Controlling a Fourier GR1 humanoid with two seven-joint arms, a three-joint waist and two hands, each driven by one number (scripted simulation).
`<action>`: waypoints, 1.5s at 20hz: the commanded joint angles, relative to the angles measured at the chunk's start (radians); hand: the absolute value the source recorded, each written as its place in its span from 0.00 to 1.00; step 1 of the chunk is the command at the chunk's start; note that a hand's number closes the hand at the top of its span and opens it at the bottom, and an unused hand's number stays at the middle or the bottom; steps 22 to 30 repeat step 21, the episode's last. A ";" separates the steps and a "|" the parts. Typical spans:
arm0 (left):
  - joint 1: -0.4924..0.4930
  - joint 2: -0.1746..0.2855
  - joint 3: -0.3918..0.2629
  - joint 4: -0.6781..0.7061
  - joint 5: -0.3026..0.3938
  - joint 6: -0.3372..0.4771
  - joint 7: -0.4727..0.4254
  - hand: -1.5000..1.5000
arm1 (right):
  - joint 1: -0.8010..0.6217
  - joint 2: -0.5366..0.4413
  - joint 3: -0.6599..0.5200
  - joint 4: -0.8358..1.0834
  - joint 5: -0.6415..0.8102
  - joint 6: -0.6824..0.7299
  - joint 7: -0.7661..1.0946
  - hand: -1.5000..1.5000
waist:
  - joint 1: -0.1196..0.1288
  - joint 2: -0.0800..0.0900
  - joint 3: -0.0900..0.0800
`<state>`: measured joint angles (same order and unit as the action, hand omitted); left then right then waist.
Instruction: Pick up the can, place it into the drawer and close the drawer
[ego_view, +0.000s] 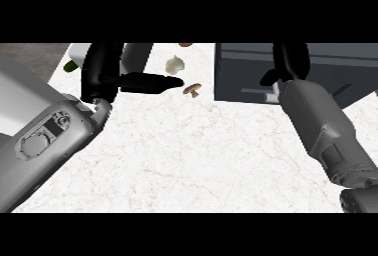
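Judging the can (137, 56) as a stiff metal cylinder, probably light, with a smooth grey wall likely to slip. Best taken round the middle of the wall, fingers on one side and thumb opposite, kept upright while carrying

Showing at the far left of the counter (192, 150), upright or close to it, lower part hidden behind the thumb

Left hand (100, 75) curling round the can: fingers (103, 57) running up its left side, thumb (151, 82) crossing below and to the right. Looking like a wrap on the wall; not showing whether the can is lifted or standing on the counter

Right hand (286, 67) reaching over the dark drawer (244, 65) at far right, fingers fairly straight, holding nothing; contact with the drawer not clear

Garlic bulb (174, 64) and mushroom (193, 90) lying between can and drawer, just beside the thumb tip. Calling for a carry passing above them
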<state>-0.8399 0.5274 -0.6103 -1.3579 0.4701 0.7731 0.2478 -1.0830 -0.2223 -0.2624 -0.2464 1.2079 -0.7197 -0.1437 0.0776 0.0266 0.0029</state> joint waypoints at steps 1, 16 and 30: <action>-0.001 -0.004 0.005 -0.050 -0.002 0.002 0.014 0.00 | -0.071 0.047 -0.077 -0.020 -0.096 -0.008 -0.056 0.00 | 0.031 0.005 0.002; 0.137 0.052 0.050 -0.063 -0.013 -0.026 -0.044 0.00 | -0.127 0.127 -0.399 -0.084 -0.503 0.227 -0.317 0.00 | -0.018 -0.012 0.000; 0.160 0.017 0.045 -0.073 -0.048 -0.013 -0.045 0.00 | -0.105 0.145 -0.418 -0.059 -0.534 0.205 -0.380 0.00 | -0.027 -0.008 -0.001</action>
